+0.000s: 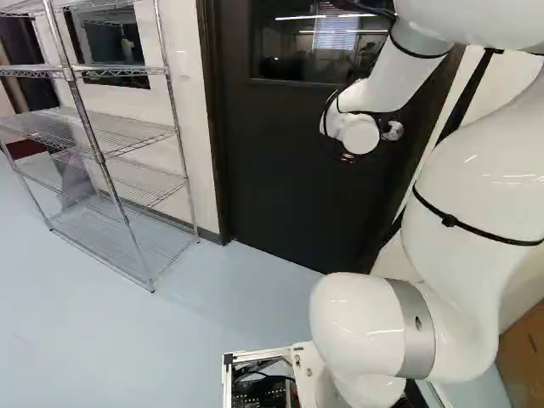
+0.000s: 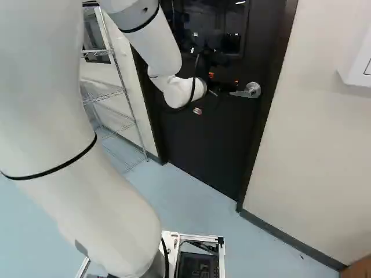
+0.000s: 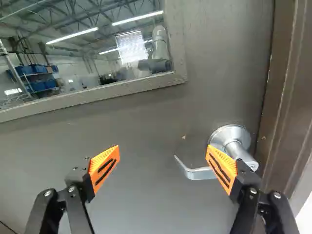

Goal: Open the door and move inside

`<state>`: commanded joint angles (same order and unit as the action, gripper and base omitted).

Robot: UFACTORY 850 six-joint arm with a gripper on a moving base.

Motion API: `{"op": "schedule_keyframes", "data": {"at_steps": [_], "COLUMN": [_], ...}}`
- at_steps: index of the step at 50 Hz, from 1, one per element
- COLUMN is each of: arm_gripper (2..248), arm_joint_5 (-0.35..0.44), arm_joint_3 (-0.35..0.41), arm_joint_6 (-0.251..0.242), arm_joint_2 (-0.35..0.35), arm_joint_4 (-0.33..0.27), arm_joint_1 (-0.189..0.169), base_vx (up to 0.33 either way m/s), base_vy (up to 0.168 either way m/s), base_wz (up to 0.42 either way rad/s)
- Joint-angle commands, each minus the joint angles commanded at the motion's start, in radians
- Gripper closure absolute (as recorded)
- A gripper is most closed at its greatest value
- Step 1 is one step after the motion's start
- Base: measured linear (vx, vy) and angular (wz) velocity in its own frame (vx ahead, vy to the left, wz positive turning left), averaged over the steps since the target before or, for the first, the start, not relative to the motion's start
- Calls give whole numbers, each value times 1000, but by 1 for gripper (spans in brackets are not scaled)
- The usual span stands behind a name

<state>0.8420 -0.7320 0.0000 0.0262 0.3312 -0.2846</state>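
Held the black two-fingered hand [image 2: 224,79] before the dark door [image 1: 289,161], well open, with its ribbed orange pads [image 3: 104,168] wide apart and tilted toward each other. Pointed it at the door's face, near the silver metal lever handle [image 2: 248,90]. In the wrist view, had the handle ahead of the fingers, its free tip in line with the gap between them, its round plate and lock barrel partly behind one pad; could not tell from this whether pad and lever touched. Had the lever lying about level, reaching from its plate toward the middle of the door. Found the door apparently closed in its dark brown frame [image 3: 287,97], handle close to the frame's side edge. Above the handle and off to its side, saw a framed glass pane [image 3: 87,48] set in the door, with bright light tubes showing in the glass. Carried the hand on the white jointed arm [image 1: 472,195], bent over the pale blue floor [image 1: 212,331]. Beside the door, at the left of the left base view, saw a silver wire shelf rack [image 1: 127,212] against a cream wall [image 1: 189,102]. Across the doorway, at the right of the right base view, saw a white wall-mounted box [image 2: 355,66] and, low in the corner, part of a brown cardboard-coloured thing [image 2: 359,267].
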Motion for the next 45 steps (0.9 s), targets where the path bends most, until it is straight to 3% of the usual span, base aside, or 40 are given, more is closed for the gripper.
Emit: {"op": "schedule_keyframes", "data": {"at_steps": [27, 45], "arm_gripper": [3, 3], "arm_joint_5": [0, 0], "arm_joint_3": [-77, -80], "arm_joint_6": [0, 0], "arm_joint_2": [74, 93], "arm_joint_4": [0, 0], "arm_joint_1": [-8, -14], "base_vx": [0, 0], "base_vy": [0, 0], "base_wz": [0, 0]}}
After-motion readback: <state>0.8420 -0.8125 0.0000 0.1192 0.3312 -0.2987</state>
